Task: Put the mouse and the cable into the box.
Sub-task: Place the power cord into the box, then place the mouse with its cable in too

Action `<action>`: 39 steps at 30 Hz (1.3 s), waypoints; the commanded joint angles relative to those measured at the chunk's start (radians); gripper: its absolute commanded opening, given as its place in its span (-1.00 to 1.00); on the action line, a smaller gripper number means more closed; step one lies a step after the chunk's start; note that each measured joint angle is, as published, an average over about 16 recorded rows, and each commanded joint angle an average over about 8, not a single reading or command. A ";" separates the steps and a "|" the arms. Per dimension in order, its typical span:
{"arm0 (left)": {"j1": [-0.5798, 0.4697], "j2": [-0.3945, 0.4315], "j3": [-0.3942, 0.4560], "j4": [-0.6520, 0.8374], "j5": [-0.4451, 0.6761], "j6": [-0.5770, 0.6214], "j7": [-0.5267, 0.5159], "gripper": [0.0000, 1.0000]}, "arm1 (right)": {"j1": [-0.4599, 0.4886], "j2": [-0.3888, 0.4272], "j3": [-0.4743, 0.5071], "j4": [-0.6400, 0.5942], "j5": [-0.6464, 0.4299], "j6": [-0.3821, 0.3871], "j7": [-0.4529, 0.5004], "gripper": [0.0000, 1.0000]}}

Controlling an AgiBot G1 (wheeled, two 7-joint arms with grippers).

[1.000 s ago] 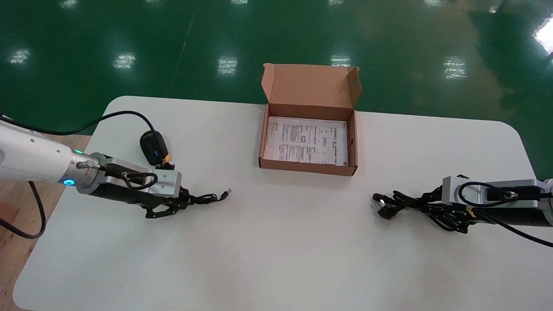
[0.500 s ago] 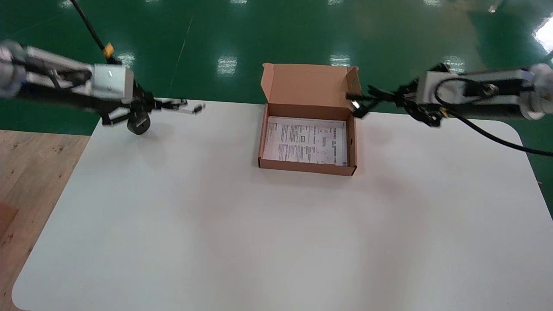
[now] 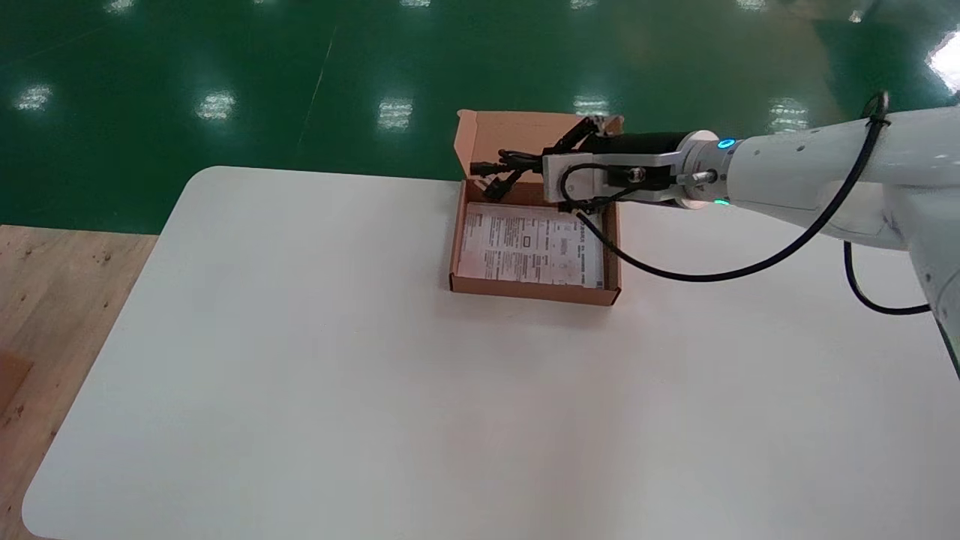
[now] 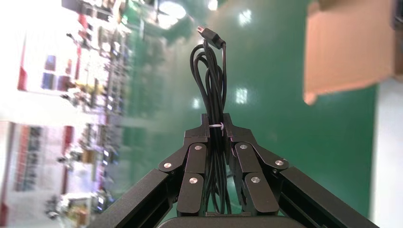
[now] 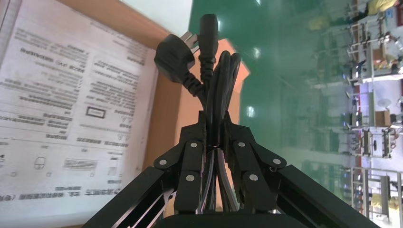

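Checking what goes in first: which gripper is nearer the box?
Right. The right gripper, shut on a power cord, is over the back end of the box. The left gripper, shut on a USB cable, is outside the head view; its wrist view shows the box farther off.

Box (image 4: 349, 47) cut off at left wrist view's edge; sheet (image 3: 531, 244) print too small (unreadable).

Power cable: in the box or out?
Out. The right gripper is shut on the bundled power cable, holding it above the box's far end; inside, only a printed sheet shows. Left gripper grips a USB cable.
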 commanded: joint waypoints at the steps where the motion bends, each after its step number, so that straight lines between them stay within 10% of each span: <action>1: -0.023 0.011 -0.011 -0.004 -0.014 -0.005 0.006 -1.00 | -0.004 -0.024 0.003 -0.027 0.004 0.030 -0.025 -1.00; 19: -0.071 0.044 0.011 0.046 0.018 0.007 0.026 -1.00 | -0.060 -0.043 0.004 -0.031 0.049 0.019 -0.053 -0.98; 22: -0.073 0.041 0.012 0.053 0.019 0.011 0.029 -1.00 | -0.064 -0.041 0.000 -0.038 0.053 0.002 -0.043 -0.66; 29: -0.076 0.035 0.011 0.066 0.017 0.017 0.038 -1.00 | -0.064 -0.038 -0.007 -0.058 0.056 -0.018 -0.013 0.92; 39: -0.048 0.063 0.013 0.089 0.015 0.051 0.047 -1.00 | -0.061 -0.038 -0.017 -0.058 0.057 -0.022 -0.003 1.00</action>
